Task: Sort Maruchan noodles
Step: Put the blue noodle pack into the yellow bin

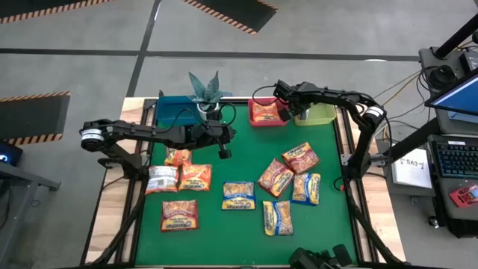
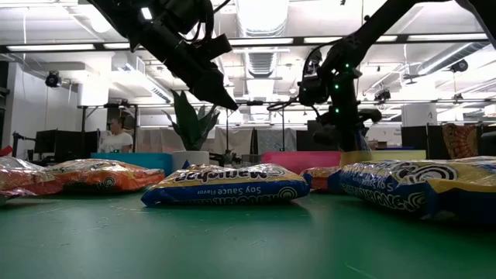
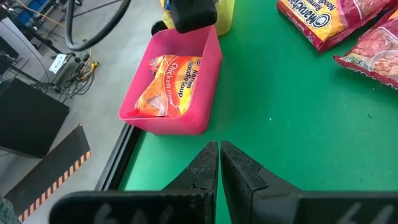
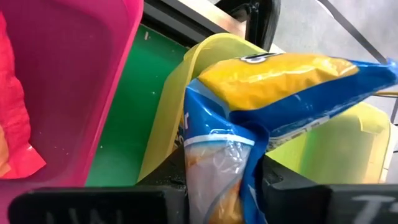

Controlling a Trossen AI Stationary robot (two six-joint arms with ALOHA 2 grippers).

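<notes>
Clenched on a blue-and-yellow packet [image 4: 249, 118], right gripper [image 1: 286, 112] hangs over the yellow-green bin [image 4: 348, 146] to drop it by colour; left gripper [image 3: 219, 163], closed and empty, hovers mid-table near loose packets [image 1: 275, 177].

An open-plan lab: ceiling strip lights [image 2: 263, 40], desks, hazard-striped floor mats [image 1: 231, 10].

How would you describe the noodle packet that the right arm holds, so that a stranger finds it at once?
Look at the far right corner of the green table, where the yellow-green plastic bin stands beside the pink plastic bin. The right end effector grips a blue-and-yellow plastic noodle packet over the yellow-green bin; it is the only packet off the table.
</notes>
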